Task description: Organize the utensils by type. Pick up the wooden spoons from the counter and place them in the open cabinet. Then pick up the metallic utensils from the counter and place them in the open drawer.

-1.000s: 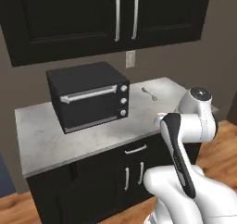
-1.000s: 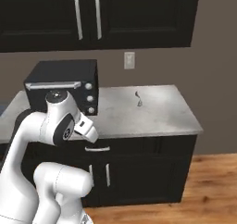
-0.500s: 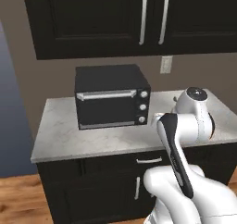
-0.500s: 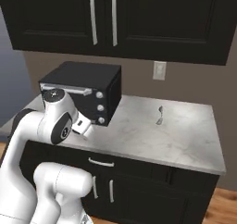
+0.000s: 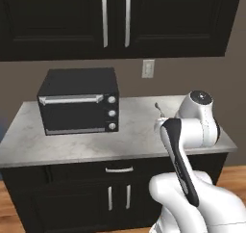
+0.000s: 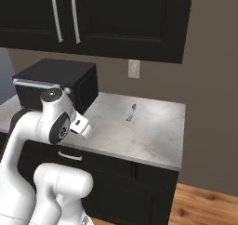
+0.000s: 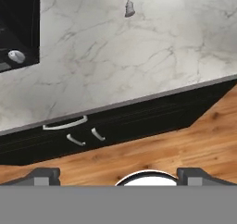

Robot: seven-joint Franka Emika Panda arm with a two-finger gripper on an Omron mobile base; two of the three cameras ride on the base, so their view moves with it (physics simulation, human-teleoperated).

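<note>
Gripper point(image 7: 118, 174) jaws wide apart, empty, hanging over wood floor. At 12 o'clock in hand view, small grey spoon point(image 7: 127, 4) lies flat on marble counter point(image 7: 139, 61). Likely light, stiff, slippery metal; pinch mid-handle.

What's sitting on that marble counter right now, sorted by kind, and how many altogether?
Black toaster oven: 1
Small silver-grey utensil: 1
Total on the counter: 2
</note>
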